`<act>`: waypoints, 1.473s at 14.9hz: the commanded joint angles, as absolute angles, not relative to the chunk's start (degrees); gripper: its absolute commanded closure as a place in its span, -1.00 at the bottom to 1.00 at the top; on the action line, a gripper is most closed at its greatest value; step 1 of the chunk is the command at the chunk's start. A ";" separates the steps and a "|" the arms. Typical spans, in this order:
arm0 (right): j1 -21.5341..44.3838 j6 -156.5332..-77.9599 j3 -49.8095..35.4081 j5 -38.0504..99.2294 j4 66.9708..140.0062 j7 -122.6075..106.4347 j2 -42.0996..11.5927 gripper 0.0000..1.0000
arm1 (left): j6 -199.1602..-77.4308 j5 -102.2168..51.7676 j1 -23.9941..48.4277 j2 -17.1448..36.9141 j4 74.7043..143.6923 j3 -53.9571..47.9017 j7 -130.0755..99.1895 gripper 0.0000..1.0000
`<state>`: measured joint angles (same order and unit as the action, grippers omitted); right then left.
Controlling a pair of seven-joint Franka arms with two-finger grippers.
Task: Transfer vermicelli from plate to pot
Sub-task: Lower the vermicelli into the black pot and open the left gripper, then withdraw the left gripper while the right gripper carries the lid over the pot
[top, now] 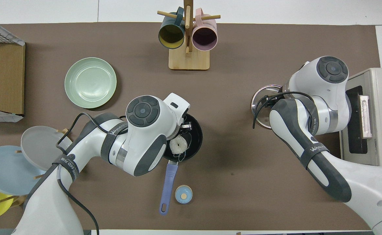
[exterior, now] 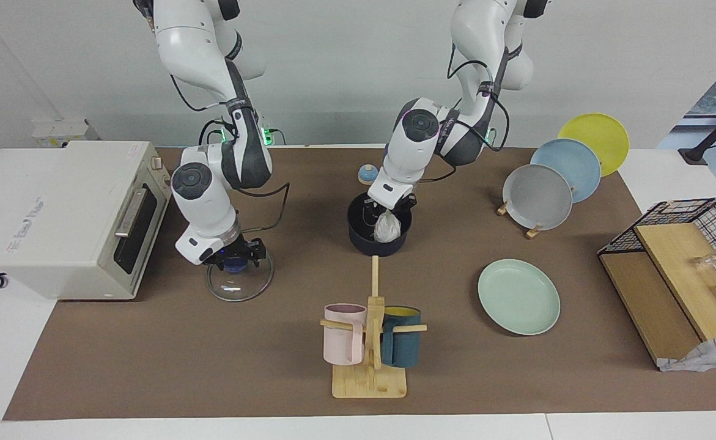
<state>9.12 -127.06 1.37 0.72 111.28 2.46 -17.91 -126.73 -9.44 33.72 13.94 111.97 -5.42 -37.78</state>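
My left gripper (exterior: 386, 221) is clamped on a noodle nest (exterior: 387, 227) over the pot (exterior: 378, 235); I fear strands sticking to fingers, dragging noodles out. Right gripper (exterior: 233, 256) is closing on the lid (exterior: 239, 283).

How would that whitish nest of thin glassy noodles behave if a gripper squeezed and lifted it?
The whitish nest of thin glassy noodles, inside the dark saucepan under the left gripper, is probably very light, being loose airy strands. It likely squashes rather than resisting. Thin strands may snap or snag on fingers.
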 commanded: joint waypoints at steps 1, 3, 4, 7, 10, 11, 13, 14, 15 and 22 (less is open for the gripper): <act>8.53 -126.39 0.97 1.14 111.53 0.97 -17.75 -0.38 | -127.27 -10.02 34.89 13.10 112.06 -4.31 -37.44 -0.98; 8.53 -125.95 0.97 1.14 111.53 0.97 -17.67 -0.24 | -122.20 -10.02 34.10 11.26 109.88 -4.13 -36.66 -1.00; 8.53 -125.95 0.97 1.06 111.53 0.97 -17.67 -0.17 | -118.86 -10.02 33.93 10.55 108.65 -3.96 -36.22 -1.00; 8.70 -125.42 0.97 0.97 111.10 0.97 -17.75 -0.08 | -113.48 -10.02 32.87 6.60 108.02 -3.87 -34.29 -1.00; 9.23 -121.83 0.88 0.70 108.38 0.97 -17.75 -0.08 | -108.13 -10.02 30.16 3.44 106.09 -3.60 -33.31 -1.00; 9.23 -119.21 0.88 0.62 106.37 1.05 -17.75 -0.08 | -105.67 -10.02 27.88 1.86 104.87 -3.43 -30.96 -1.00; 9.58 -114.63 0.88 0.62 102.67 1.14 -17.67 -0.08 | -101.80 -9.93 21.92 -1.56 103.98 -3.43 -24.11 -1.00; 10.10 -112.52 0.88 0.62 101.00 1.23 -17.58 -0.08 | -100.47 -9.84 18.93 -2.80 104.15 -3.43 -20.69 -1.00; 10.80 -110.76 0.88 0.70 99.77 1.58 -17.40 -0.08 | -99.50 -8.45 16.72 -3.33 104.15 -3.34 -17.52 -1.00; 21.95 -100.47 0.88 1.32 90.54 19.47 -16.52 -0.08 | -96.70 -3.43 5.46 -4.40 101.44 -3.43 -5.54 -1.00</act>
<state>18.54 -103.74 0.87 0.81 93.96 13.24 -16.54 -99.29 -4.77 7.07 -4.04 103.28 -2.59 -6.54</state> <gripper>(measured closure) 0.339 0.000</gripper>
